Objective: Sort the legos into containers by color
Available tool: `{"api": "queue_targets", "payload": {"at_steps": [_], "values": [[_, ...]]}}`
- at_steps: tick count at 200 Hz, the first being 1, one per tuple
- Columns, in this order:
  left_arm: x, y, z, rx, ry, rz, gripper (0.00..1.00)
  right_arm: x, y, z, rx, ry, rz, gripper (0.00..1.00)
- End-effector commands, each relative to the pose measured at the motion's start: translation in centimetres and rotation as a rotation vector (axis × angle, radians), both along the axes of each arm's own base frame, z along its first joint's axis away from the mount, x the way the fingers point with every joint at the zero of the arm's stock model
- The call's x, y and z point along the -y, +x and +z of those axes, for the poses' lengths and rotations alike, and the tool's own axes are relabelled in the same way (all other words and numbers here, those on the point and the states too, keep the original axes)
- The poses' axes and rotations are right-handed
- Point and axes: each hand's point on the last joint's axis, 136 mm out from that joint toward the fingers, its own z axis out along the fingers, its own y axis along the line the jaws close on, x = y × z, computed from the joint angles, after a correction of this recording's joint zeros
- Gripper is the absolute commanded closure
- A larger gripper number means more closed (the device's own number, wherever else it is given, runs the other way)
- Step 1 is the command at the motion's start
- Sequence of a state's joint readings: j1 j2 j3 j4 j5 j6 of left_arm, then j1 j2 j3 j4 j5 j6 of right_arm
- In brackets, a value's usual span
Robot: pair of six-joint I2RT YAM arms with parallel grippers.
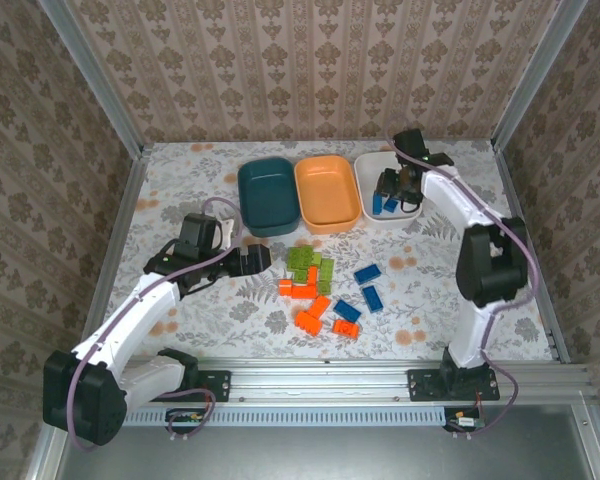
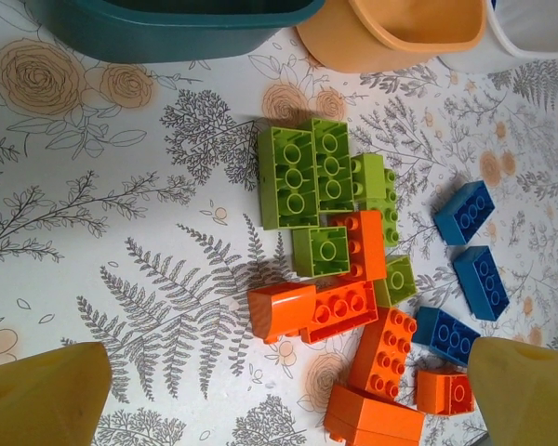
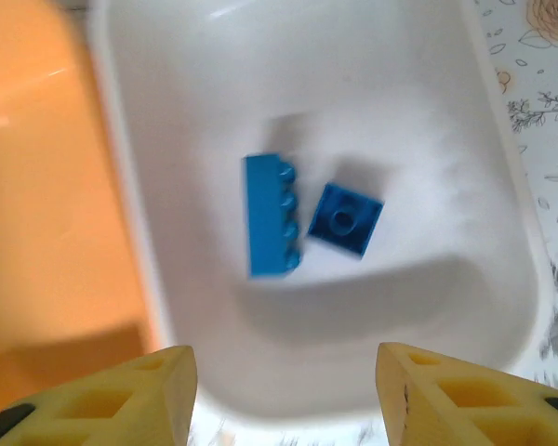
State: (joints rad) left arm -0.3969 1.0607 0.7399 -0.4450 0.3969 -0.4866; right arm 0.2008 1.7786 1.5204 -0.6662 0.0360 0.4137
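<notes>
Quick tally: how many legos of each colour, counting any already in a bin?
Green legos: 5
Orange legos: 6
Blue legos: 5 (2 in the white bin)
Total: 16

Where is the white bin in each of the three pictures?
Top external: the white bin is the rightmost of the three bins at the far side of the table.
Left wrist: top right corner, cut off by the edge.
Right wrist: spans most of the picture, with two blue bricks inside.
Shared landmark: the orange bin, beside its left edge in every view.
</notes>
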Motion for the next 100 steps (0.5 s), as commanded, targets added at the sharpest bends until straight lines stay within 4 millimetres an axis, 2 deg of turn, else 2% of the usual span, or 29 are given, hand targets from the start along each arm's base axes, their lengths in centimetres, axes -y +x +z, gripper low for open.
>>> {"api": "queue_targets", "payload": {"at_steps": [1, 30, 52, 74, 100], "values": [[0.2, 0.1, 1.2, 0.022, -0.047, 0.011, 0.0, -2.7, -6.1, 0.0, -0.07, 0.007, 0.113, 0.4], [0.2, -0.2, 1.2, 0.025, -0.053, 0.012, 0.0, -4.6, -13.3, -2.7, -0.163, -0.03, 0.206, 0.31], [0.1, -0.3, 1.2, 0.029, -0.056, 0.012, 0.0, -5.4, -17.1, -5.3, -0.225, -0.069, 0.248, 0.21], [0.2, -0.3, 1.3, 0.028, -0.066, 0.014, 0.0, -5.5, -18.6, -8.1, -0.267, -0.099, 0.244, 0.18], [0.3, -0.5, 1.2, 0.021, -0.076, 0.017, 0.0, -5.7, -18.5, -10.0, -0.279, -0.114, 0.238, 0.16]]}}
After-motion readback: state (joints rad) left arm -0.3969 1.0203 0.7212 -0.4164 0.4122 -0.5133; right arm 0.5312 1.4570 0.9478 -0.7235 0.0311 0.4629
